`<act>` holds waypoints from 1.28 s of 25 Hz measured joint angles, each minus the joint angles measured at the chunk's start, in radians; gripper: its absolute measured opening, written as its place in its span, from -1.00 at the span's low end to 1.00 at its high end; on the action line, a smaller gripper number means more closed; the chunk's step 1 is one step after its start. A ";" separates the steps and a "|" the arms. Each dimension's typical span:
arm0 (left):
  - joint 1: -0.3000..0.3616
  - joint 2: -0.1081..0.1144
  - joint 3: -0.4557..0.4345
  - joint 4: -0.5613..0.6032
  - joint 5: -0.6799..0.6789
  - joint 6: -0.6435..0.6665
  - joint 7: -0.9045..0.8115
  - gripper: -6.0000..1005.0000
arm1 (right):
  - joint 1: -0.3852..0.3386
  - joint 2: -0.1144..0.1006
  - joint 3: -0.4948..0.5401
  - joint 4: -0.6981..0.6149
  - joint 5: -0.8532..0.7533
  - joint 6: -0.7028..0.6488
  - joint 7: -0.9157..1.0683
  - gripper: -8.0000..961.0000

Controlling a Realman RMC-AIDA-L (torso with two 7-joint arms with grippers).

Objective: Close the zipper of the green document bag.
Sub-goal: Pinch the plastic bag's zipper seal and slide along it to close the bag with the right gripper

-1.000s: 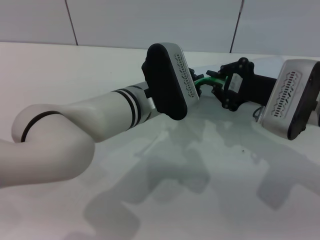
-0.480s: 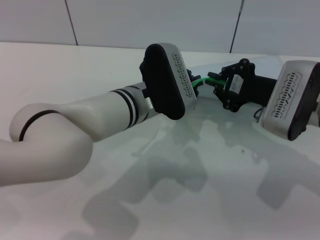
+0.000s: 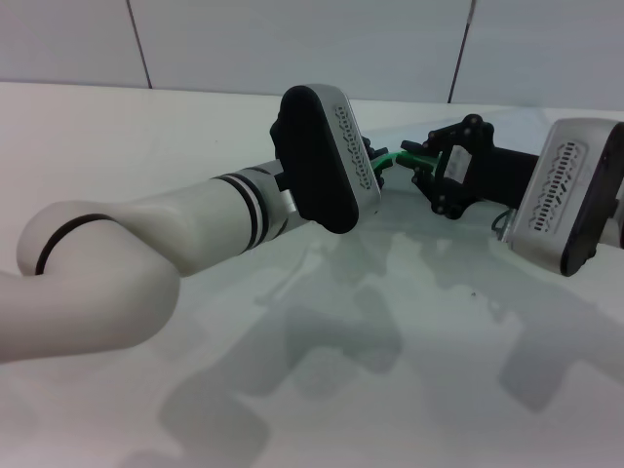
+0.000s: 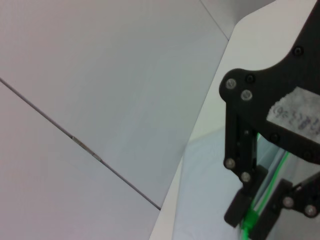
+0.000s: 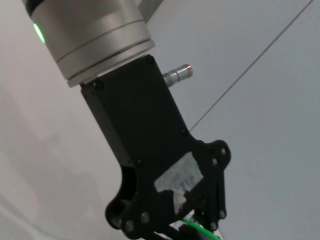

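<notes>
Where your left arm reaches in across the white table, its gripper is mostly hidden behind the wrist housing, but its fingers are closed on the zipper. Just beside it, the zipper rises off the surface as a thin green strip. Your right gripper is clenched on that strip, above the table.

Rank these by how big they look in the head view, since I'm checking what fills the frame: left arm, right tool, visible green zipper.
1. Left arm, largest, though nearest the camera.
2. Right tool, black and farther off.
3. Zipper, only a short green stretch showing.
</notes>
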State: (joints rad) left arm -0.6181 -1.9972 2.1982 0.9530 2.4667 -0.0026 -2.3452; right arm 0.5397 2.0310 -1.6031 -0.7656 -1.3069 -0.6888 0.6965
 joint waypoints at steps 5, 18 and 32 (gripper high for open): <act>0.000 0.000 0.000 0.000 0.000 0.000 0.000 -0.88 | 0.002 0.000 -0.015 0.000 0.000 0.005 0.000 -0.78; 0.000 -0.002 0.001 0.001 0.000 0.000 0.000 -0.88 | 0.016 0.003 -0.017 0.008 0.006 0.023 0.001 -0.76; 0.009 0.003 0.000 0.001 0.000 -0.001 0.000 -0.88 | 0.011 -0.001 -0.013 0.017 0.001 0.046 0.029 -0.81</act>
State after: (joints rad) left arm -0.6095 -1.9943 2.1982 0.9542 2.4666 -0.0032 -2.3455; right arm 0.5506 2.0299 -1.6162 -0.7491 -1.3061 -0.6430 0.7253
